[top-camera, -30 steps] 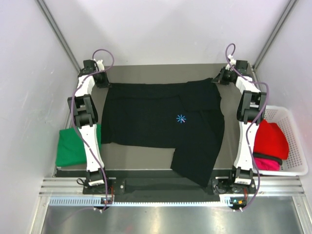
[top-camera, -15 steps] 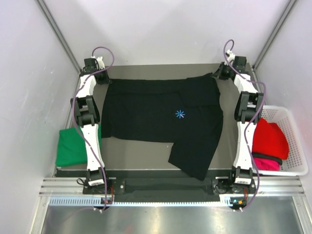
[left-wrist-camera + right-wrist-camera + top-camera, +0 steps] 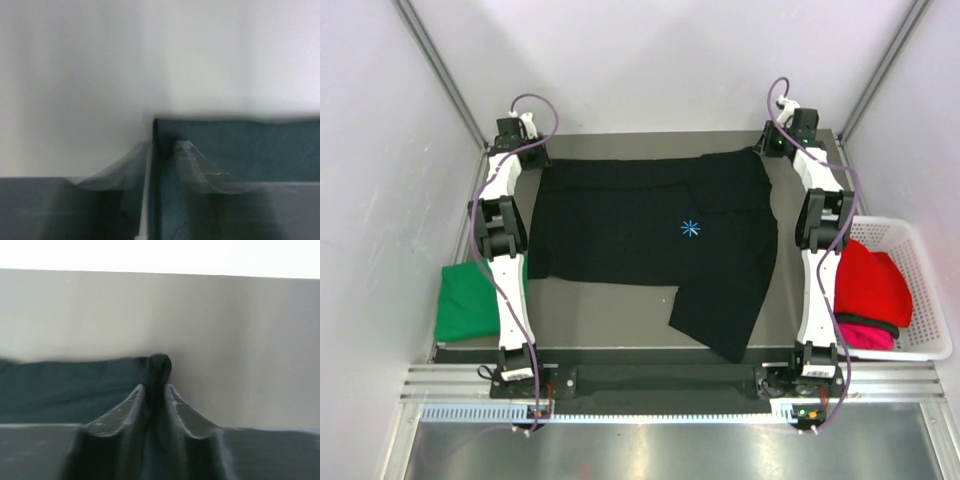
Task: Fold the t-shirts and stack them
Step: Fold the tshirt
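Observation:
A large black t-shirt [image 3: 640, 225] with a small light-blue starburst lies spread over the table, one part reaching toward the near edge [image 3: 715, 320]. My left gripper [image 3: 532, 160] is at its far left corner and my right gripper [image 3: 767, 150] at its far right corner. In the blurred left wrist view the left gripper [image 3: 162, 147] has its jaws parted, with the dark cloth edge [image 3: 157, 132] between them. In the right wrist view the right gripper [image 3: 156, 387] also has its jaws apart, with a bunched fold of black cloth [image 3: 159, 365] standing in the gap. A green t-shirt [image 3: 460, 300] lies folded at the left.
A white mesh basket [image 3: 920, 260] at the right holds a red t-shirt [image 3: 875, 280] on top of a pink one [image 3: 865, 332]. Bare grey table [image 3: 610, 310] shows in front of the black shirt. White walls close in on the back and both sides.
Both grippers have moved toward the back wall, drawing the black shirt back and flatter. Its near flap has pulled away from the front edge. Both pairs of jaws have parted.

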`<action>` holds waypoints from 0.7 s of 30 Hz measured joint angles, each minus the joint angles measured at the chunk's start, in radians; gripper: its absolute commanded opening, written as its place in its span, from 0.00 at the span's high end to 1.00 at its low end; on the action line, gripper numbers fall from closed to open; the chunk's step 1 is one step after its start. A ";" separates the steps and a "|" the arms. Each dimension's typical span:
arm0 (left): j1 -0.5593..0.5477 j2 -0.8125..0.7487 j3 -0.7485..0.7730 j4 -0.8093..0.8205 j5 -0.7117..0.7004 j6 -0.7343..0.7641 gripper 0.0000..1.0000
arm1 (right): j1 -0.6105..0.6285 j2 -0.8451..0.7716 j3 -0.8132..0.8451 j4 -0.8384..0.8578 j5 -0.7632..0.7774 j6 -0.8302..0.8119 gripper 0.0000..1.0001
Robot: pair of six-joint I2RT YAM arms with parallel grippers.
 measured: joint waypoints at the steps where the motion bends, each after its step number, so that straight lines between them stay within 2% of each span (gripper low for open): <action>1: 0.000 0.000 -0.002 0.013 -0.009 -0.002 0.47 | 0.000 0.002 0.000 0.000 0.021 -0.003 0.61; 3: 0.000 -0.009 -0.016 0.040 -0.041 -0.007 0.26 | 0.002 0.003 0.000 -0.004 0.065 -0.022 0.60; 5: 0.001 -0.041 -0.073 0.080 -0.097 -0.011 0.18 | 0.001 0.002 -0.001 -0.011 0.105 -0.030 0.59; 7: 0.003 -0.114 -0.193 0.128 -0.152 -0.012 0.13 | -0.002 -0.008 -0.013 -0.017 0.143 -0.050 0.59; 9: 0.009 -0.200 -0.311 0.158 -0.189 -0.010 0.13 | -0.010 -0.052 -0.082 -0.014 0.160 -0.066 0.57; 11: 0.013 -0.281 -0.389 0.166 -0.208 -0.008 0.16 | -0.022 -0.167 -0.242 -0.003 0.153 -0.080 0.56; 13: 0.018 -0.389 -0.481 0.193 -0.204 -0.009 0.18 | -0.035 -0.326 -0.459 0.057 0.123 -0.098 0.56; 14: 0.020 -0.453 -0.538 0.202 -0.199 -0.010 0.24 | -0.040 -0.435 -0.592 0.098 0.106 -0.112 0.56; 15: 0.021 -0.516 -0.588 0.201 -0.188 -0.014 0.26 | -0.046 -0.542 -0.697 0.101 0.079 -0.132 0.57; 19: 0.010 -0.740 -0.779 0.182 -0.129 -0.007 0.36 | -0.036 -0.855 -0.896 0.087 -0.032 -0.264 0.62; 21: -0.002 -0.853 -0.898 0.143 -0.092 0.017 0.37 | -0.003 -0.982 -0.983 0.048 -0.090 -0.370 0.63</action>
